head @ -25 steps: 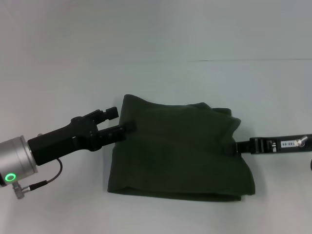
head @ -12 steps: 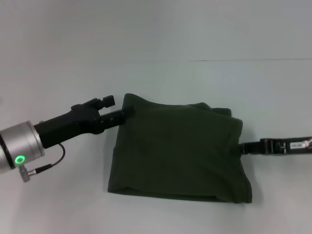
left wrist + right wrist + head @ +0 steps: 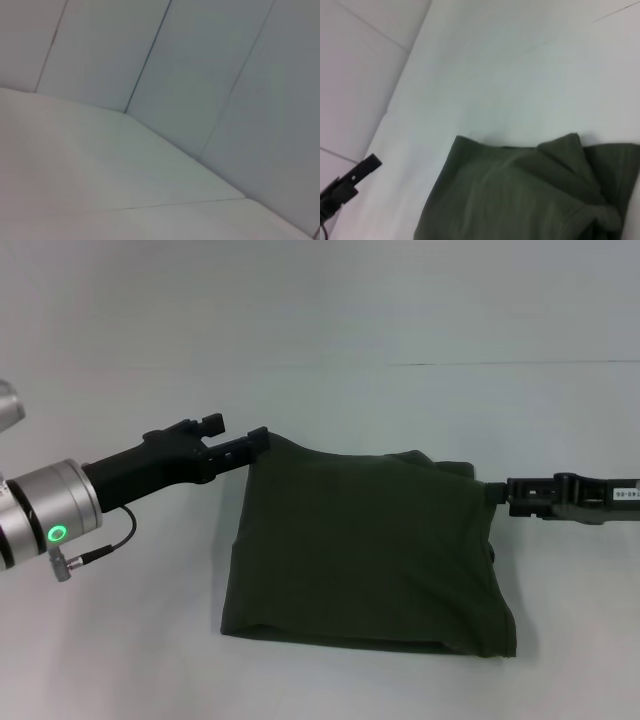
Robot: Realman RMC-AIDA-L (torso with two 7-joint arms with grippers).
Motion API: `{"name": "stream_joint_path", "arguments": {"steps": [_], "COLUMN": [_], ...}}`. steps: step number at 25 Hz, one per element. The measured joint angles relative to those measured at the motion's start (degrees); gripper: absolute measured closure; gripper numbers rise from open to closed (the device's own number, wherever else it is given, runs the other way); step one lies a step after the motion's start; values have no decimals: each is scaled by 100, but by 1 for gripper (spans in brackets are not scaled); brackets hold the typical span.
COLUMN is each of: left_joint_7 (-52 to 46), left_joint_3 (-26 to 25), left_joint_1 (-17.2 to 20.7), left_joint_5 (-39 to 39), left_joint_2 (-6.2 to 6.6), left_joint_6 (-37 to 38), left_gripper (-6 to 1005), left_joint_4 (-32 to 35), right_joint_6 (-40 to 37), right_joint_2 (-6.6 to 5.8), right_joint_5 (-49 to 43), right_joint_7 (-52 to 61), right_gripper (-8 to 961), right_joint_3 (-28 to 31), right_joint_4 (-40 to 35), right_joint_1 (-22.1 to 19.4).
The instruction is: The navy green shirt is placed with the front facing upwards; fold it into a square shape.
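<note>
The navy green shirt is seen folded into a rough square on the white bench, plain side up. Its far left corner is touched by the left pincer, which is wide open. The far right corner is met by the right pincer, which cannot be judged open or closed.
</note>
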Motion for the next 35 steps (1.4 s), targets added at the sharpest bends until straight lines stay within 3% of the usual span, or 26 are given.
{"name": "stream_joint_path", "arguments": {"steps": [5,13,21,28,35], "left_joint_7": [20,43,52,52,52], "left_joint_3": [-21,-10,15,48,47], "left_joint_1": [-6,-36,-125,-160,-186], "left_joint_5": [-3,-17,-18,-13,-8], "left_joint_2": [-1,-1,-1,-44,-62], "left_joint_6": [-226,-427,-522,-755,-768], "left_gripper": [92,92,92,92,92], "left_joint_4": [20,20,-19,-52,-54], "right_joint_6": [264,502,1364,1486,1637], "right_joint_2": [85,267,536,552,492], "right_joint_5": [-13,-6,99,549,549], "right_joint_7": [161,161,-288,-666,-657], "right_gripper": [252,222,235,262,289], "right_joint_3": [-68,-58,-40,-64,-69], "right_joint_4": [148,283,241,234,261], "right_joint_1": [140,266,392,446,486]}}
